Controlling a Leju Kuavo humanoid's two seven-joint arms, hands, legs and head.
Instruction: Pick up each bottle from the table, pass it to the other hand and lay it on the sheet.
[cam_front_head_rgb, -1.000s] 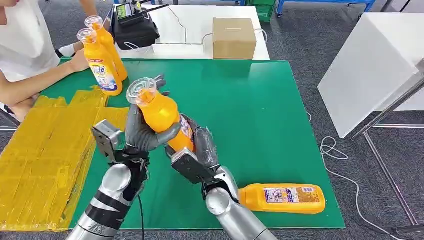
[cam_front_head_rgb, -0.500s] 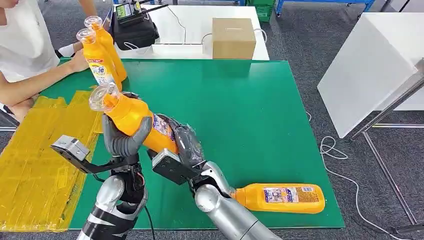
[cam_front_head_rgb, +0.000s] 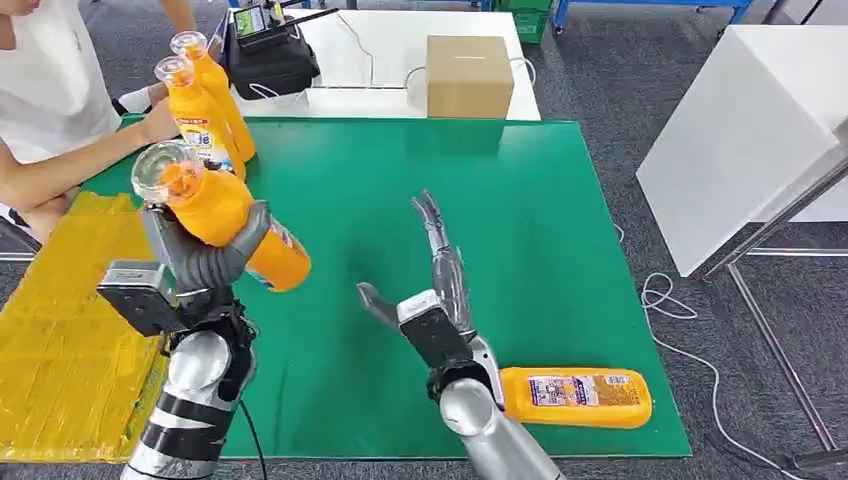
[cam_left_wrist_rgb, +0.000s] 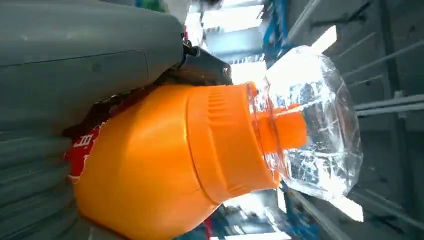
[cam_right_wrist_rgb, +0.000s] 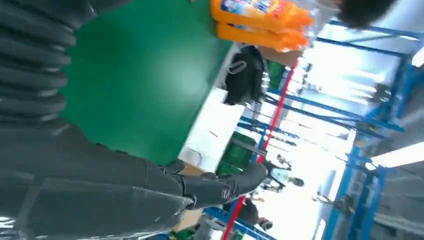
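My left hand (cam_front_head_rgb: 205, 262) grips the orange bottle (cam_front_head_rgb: 225, 215), tilted above the worktop (cam_front_head_rgb: 520, 200). My right hand (cam_front_head_rgb: 435, 285) holds nothing, fingers spread wide.

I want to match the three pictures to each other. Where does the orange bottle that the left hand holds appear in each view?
Head view: held bottle at left, gripped by the left hand, clear cap toward the person.
Left wrist view: held bottle across the middle, clear cap pointing away from the hand.
Right wrist view: not in it.
Shared landmark: the two standing bottles, also at, on the green mat.
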